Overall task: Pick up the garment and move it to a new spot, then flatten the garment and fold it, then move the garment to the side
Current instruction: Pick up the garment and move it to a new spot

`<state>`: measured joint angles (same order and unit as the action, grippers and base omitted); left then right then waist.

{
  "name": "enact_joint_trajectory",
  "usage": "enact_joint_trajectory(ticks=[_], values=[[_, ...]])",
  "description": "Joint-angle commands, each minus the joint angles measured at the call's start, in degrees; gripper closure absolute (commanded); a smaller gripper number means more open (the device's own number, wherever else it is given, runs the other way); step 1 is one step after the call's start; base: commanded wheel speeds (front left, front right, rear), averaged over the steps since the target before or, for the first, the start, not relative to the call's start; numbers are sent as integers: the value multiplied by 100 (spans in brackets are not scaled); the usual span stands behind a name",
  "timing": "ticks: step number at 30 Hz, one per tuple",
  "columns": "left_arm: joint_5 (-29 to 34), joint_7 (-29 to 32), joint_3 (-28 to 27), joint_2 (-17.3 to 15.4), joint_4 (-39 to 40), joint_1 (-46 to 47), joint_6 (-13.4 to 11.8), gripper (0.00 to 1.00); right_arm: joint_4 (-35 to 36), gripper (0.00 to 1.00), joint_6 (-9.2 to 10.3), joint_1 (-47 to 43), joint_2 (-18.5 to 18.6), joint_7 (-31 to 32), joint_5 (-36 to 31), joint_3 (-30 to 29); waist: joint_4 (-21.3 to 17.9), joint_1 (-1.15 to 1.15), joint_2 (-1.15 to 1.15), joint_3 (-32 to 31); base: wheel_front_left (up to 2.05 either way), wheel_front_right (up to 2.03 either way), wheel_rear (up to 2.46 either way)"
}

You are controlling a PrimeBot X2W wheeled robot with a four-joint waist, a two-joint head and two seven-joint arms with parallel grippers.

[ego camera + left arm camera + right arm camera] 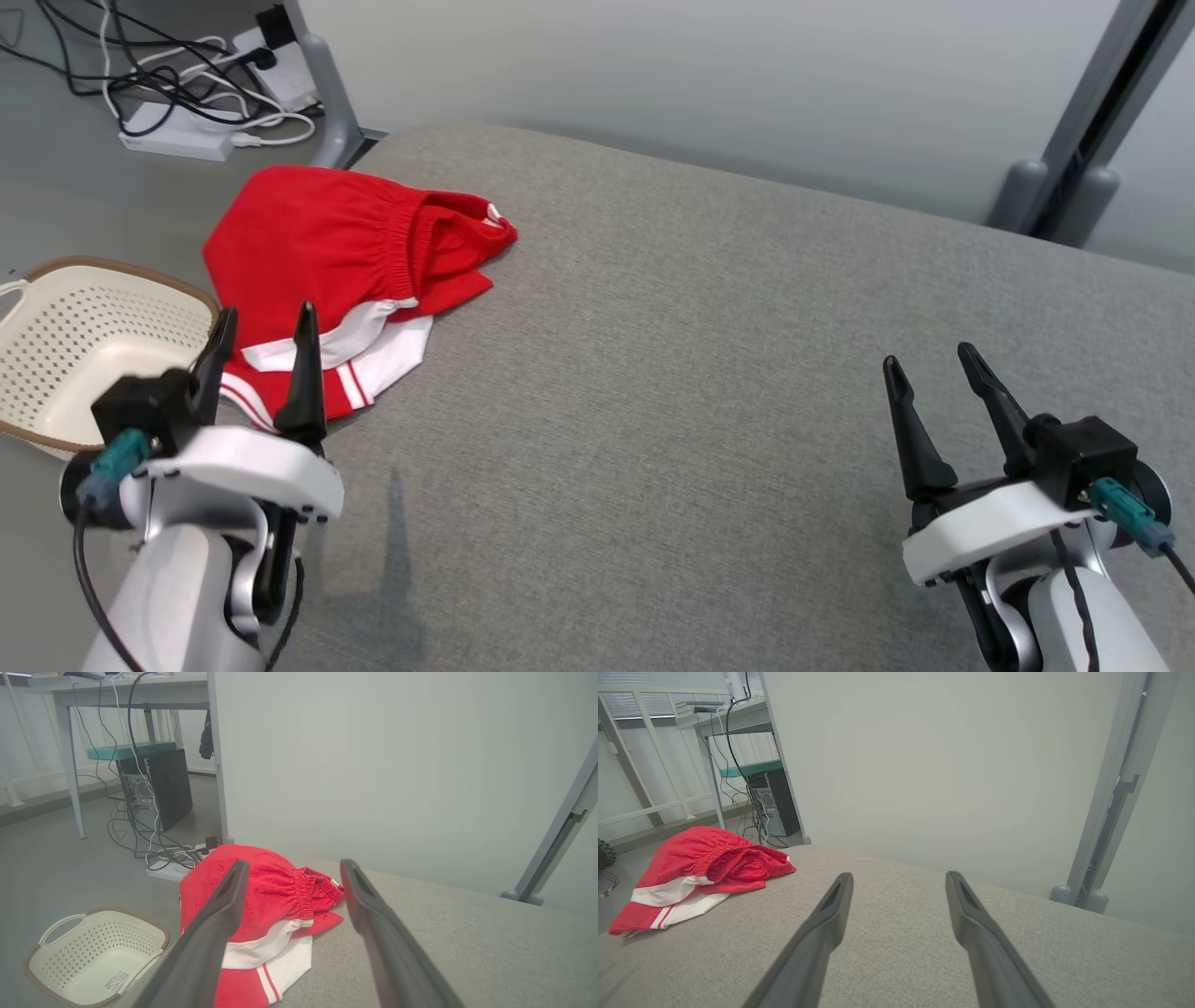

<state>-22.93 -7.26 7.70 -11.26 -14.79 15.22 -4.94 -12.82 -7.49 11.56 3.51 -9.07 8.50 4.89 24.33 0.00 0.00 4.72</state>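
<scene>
Reaching carelessly, my open, empty left end effector could shove the garment just ahead of it off the grey surface; right end effector equally open.

A cream basket with a brown rim and perforated walls stands on the floor just beside the near left edge of a grey fabric surface; a small label lies inside it. Farther off on the floor, a white power strip sits among tangled black and white cables. A black computer tower stands under a metal-legged desk. A pale wall and a slanting grey post rise behind.
</scene>
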Motion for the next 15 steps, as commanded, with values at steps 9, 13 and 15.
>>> enact_joint_trajectory(ticks=[9,13,15], values=[[-355,643,73,-60,-1218,1374,450,0,227,0,-1,427,164,170,-116,94,-713,0,0,864,0,0,0],[-460,804,-15,-191,-2028,1877,526,0,256,0,-1,615,183,174,-126,133,-1015,0,0,1252,0,0,0],[-449,836,-51,-295,-2419,2103,520,0,261,0,-1,695,185,159,-133,129,-1129,0,0,1399,0,0,0]])
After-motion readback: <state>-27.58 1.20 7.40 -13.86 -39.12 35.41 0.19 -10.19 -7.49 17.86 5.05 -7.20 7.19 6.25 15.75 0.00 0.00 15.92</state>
